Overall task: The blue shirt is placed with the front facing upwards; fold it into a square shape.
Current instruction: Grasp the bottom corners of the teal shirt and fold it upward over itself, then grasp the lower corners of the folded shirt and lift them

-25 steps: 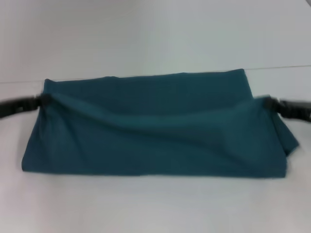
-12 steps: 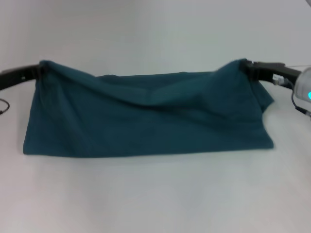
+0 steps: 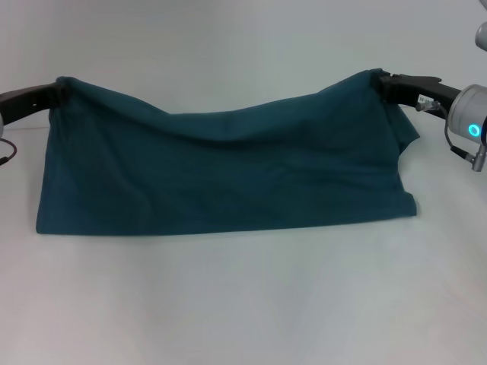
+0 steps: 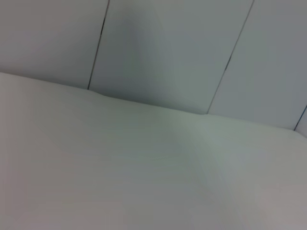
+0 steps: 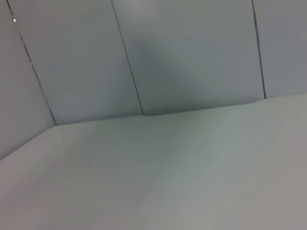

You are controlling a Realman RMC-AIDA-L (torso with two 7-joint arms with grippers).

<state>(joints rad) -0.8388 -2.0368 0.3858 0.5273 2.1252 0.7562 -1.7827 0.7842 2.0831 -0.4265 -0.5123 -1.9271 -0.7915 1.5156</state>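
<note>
Teal shirt (image 3: 228,171) has risen off the table (image 3: 243,304) — left gripper (image 3: 55,95) and right gripper (image 3: 378,82) each pinch a corner, mid-fold.

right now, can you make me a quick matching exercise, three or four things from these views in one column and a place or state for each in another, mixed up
Column one:
1. the blue shirt
2. left gripper
3. right gripper
4. white table

Column two:
A. clamped on the shirt's corner on the robot's right
B. bare surface under the cloth
C. hangs sagging between two raised corners, near edge on the table
D. clamped on the shirt's corner on the robot's left

Pairs: 1-C, 2-D, 3-A, 4-B
</note>
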